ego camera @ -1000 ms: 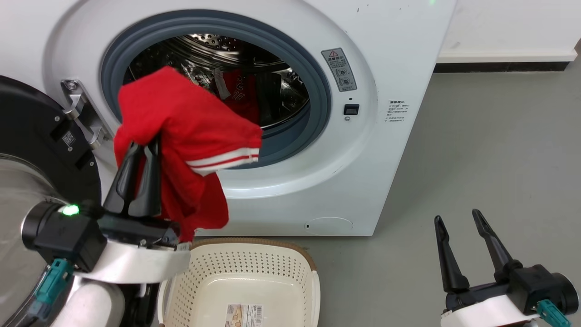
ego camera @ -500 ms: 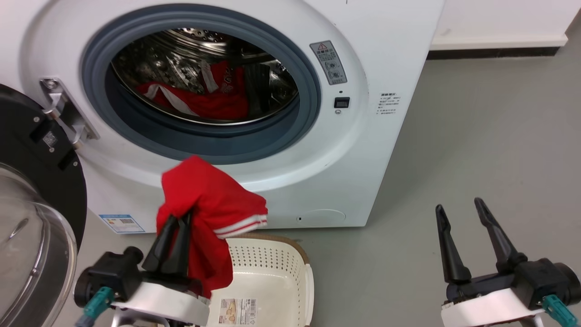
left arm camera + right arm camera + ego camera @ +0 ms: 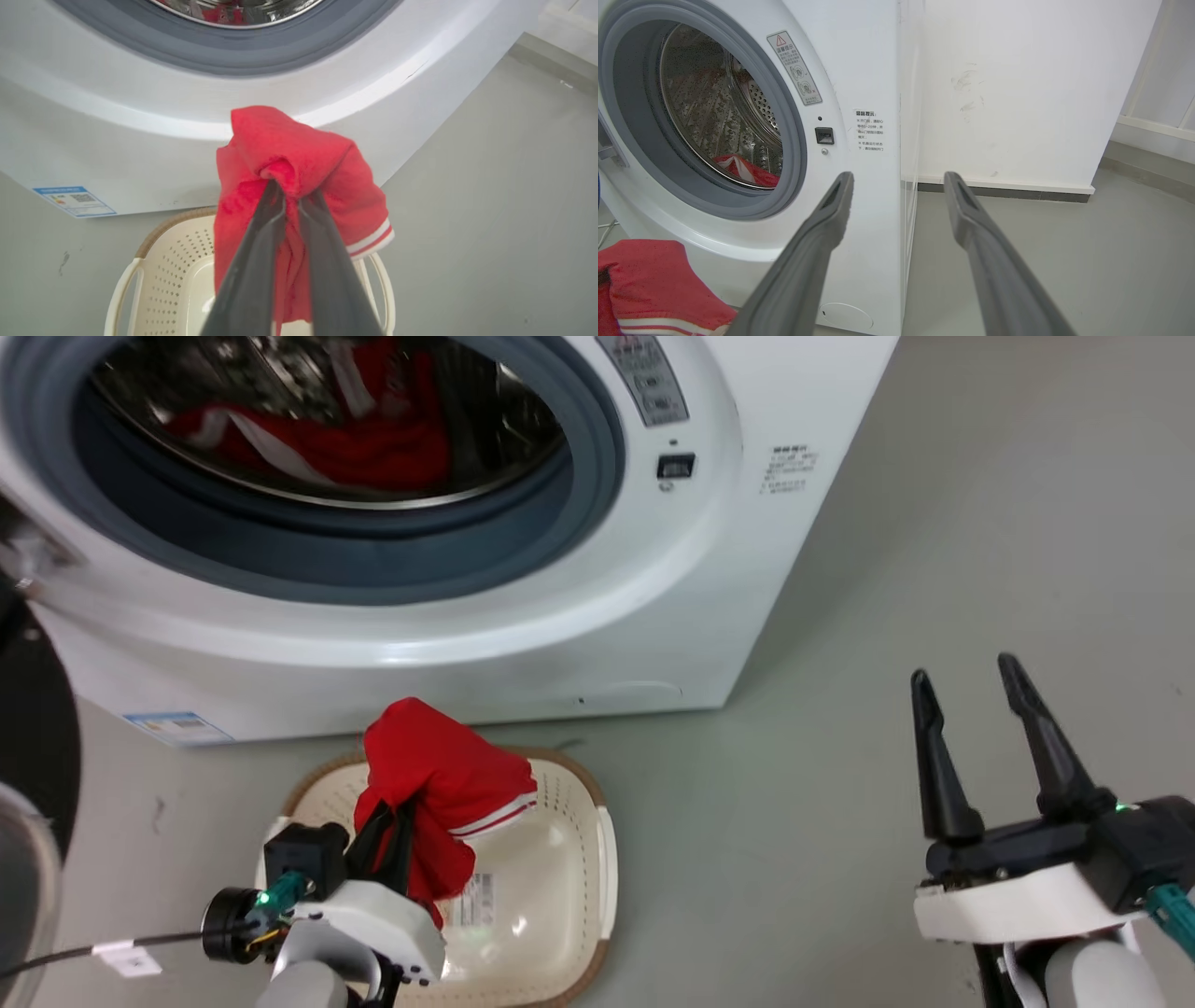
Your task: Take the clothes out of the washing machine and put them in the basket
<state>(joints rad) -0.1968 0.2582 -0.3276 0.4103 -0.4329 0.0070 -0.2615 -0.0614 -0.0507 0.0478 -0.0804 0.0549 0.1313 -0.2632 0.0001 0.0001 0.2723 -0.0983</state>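
**Left gripper.** The left gripper (image 3: 290,189) has its two dark fingers pressed together on a fold of a red garment (image 3: 289,140). The fabric bunches over the fingertips and hangs down both sides of the fingers. A white stripe trim runs along its lower right hem in the left wrist view. In the head view the left gripper (image 3: 397,817) holds the red garment (image 3: 439,775) over the basket (image 3: 609,859). The lower fabric hangs inside the rim outline; whether it touches the basket bottom cannot be told.

**Basket.** The cream perforated basket (image 3: 173,261) stands on the grey floor (image 3: 887,569), just in front of the washing machine (image 3: 653,616). It has a brown woven-look rim, and a paper label on its bottom is partly covered by the garment.

**Washing machine.** The porthole is open. More red clothes (image 3: 373,443) with white trim lie at the bottom of the perforated steel drum (image 3: 714,107), inside the grey gasket (image 3: 308,569). A warning sticker (image 3: 794,67) sits to the right of the porthole. A blue-edged label (image 3: 74,200) is fixed low on the front panel.

**Right gripper.** The right gripper (image 3: 964,670) is held over bare floor, well apart from the basket. Its fingers are spread and hold nothing. In the right wrist view the right gripper (image 3: 899,176) points toward the machine's right front edge and the white wall (image 3: 1017,93).
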